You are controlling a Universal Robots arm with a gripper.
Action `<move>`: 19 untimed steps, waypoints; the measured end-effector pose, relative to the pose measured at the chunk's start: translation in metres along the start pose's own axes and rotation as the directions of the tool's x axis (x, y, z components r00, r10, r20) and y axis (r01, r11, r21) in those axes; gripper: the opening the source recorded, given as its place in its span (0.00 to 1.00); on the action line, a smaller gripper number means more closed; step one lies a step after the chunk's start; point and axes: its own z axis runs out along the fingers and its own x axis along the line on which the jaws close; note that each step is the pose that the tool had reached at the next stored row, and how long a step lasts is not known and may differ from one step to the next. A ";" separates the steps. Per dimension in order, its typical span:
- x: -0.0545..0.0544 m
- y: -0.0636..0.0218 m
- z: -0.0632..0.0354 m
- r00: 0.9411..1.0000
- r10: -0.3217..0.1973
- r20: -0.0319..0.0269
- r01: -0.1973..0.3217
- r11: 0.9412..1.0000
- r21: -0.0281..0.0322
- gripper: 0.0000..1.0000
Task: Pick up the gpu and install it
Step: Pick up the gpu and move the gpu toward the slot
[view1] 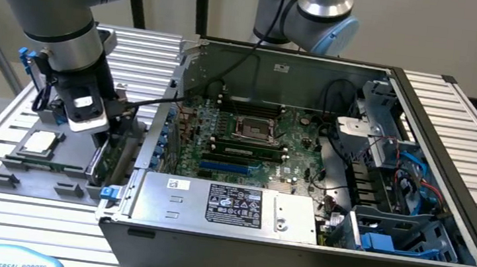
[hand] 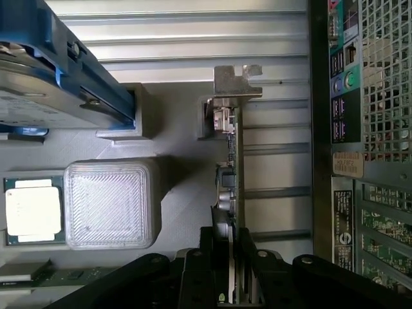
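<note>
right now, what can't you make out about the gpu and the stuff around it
- gpu faces: the wrist view sees it edge-on, and the gripper covers one end.
- gpu in the exterior view: mostly behind the gripper and arm.
- hard drive: cut off by the wrist view's edge.
- cpu markings: too small to read in the wrist view.
- power supply label: print too small in the exterior view.

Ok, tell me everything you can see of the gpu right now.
The gpu is a thin green circuit card. It stands on edge in the grey holder tray, beside the computer case but apart from it and not yet installed. Small components line one face, and a silver metal bracket caps one end. The gripper sits over the opposite end.
</note>
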 end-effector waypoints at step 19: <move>0.000 0.0000 0.0000 0.997 -0.080 -0.005 0.080 0.997 -0.004 0.27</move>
